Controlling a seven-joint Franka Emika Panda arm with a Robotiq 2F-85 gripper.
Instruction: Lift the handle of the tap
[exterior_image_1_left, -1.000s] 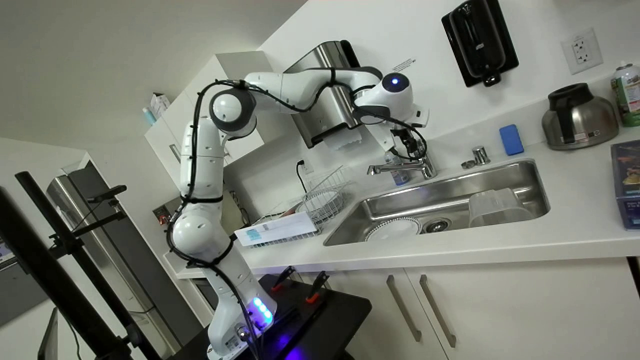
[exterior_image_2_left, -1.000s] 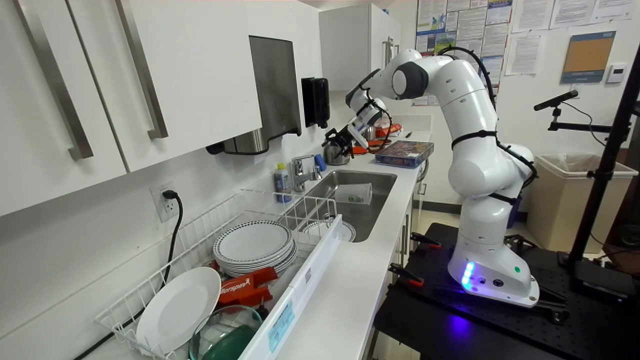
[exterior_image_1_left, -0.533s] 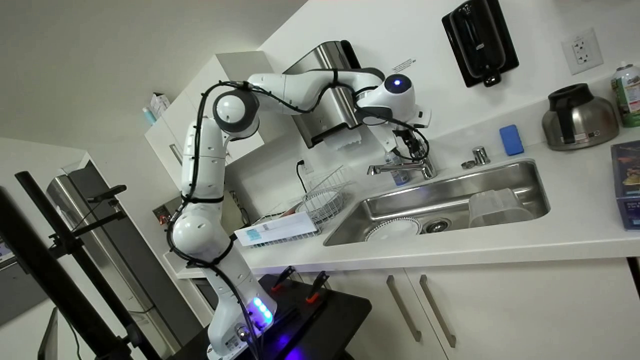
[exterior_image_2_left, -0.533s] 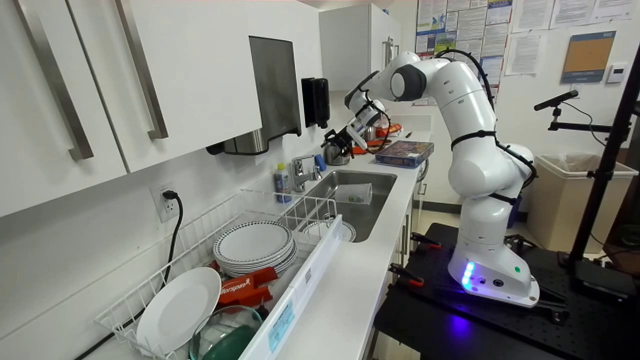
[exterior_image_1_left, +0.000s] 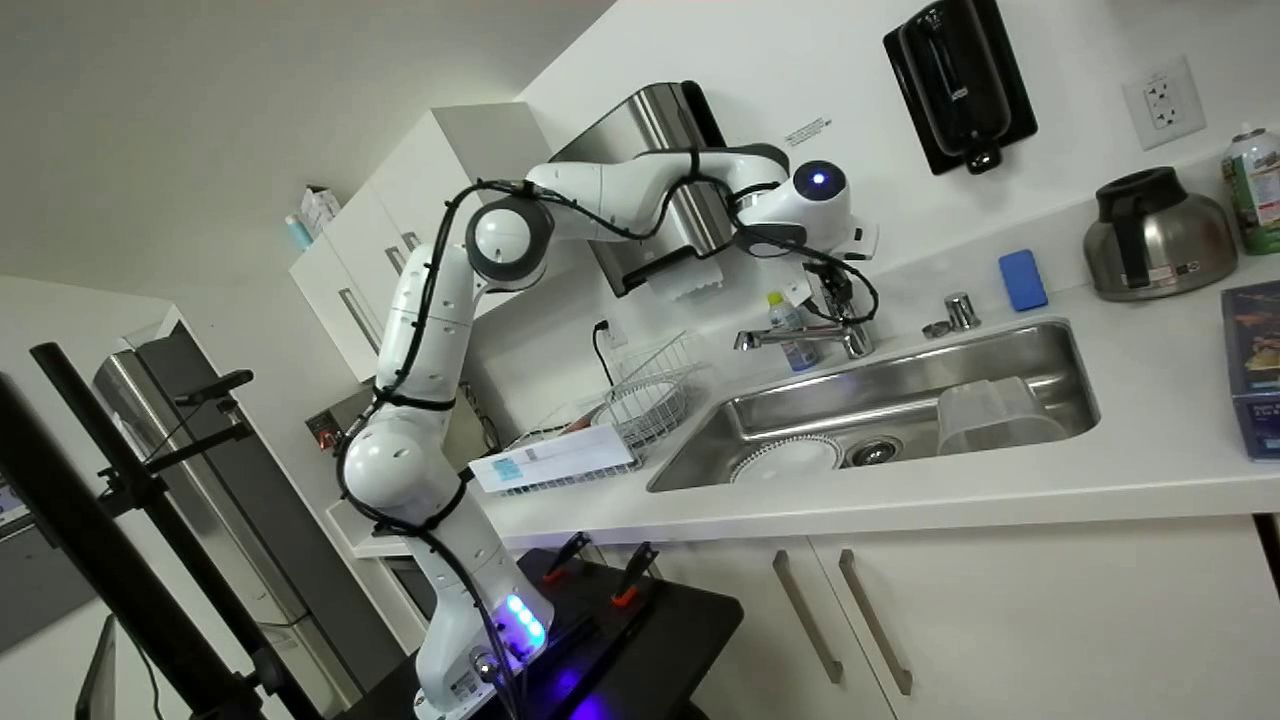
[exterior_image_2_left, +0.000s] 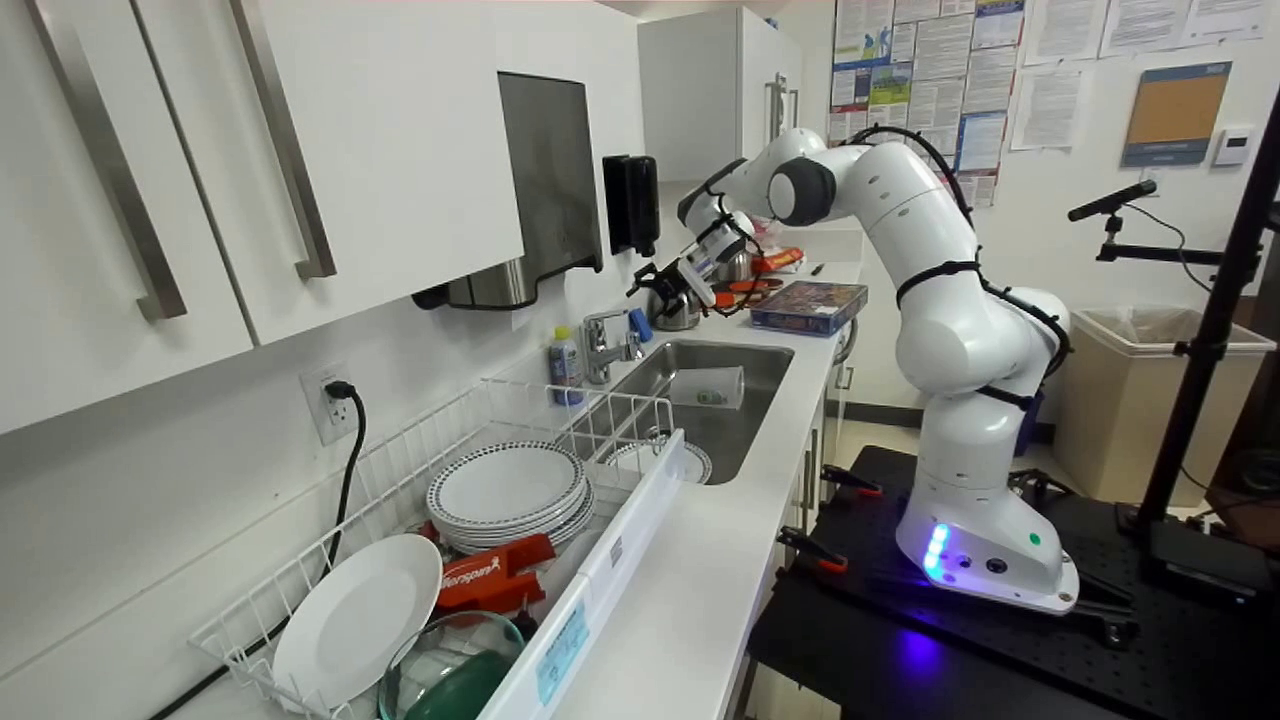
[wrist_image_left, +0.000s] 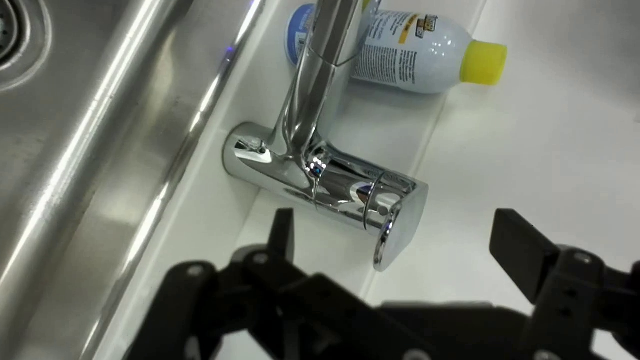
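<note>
1 yellow-capped bottle (exterior_image_2_left: 565, 366) stands between sink (exterior_image_2_left: 757, 390) and wall (exterior_image_2_left: 180, 490).

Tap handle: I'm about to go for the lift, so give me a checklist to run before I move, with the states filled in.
1. Gripper open: ok; its jaws stand wide apart in the wrist view.
2. Handle framed between the jaws: ok; the wrist view shows a gap on each side.
3. Close enough to grip: cannot tell; depth is unclear, though in an exterior view the gripper shows apart from the tap.
4. Bottle out of the way: ok; it is partly behind the spout in the wrist view, outside the jaws.
5. Cable loop free of the tap: cannot tell; it overlaps the tap in an exterior view.
</note>
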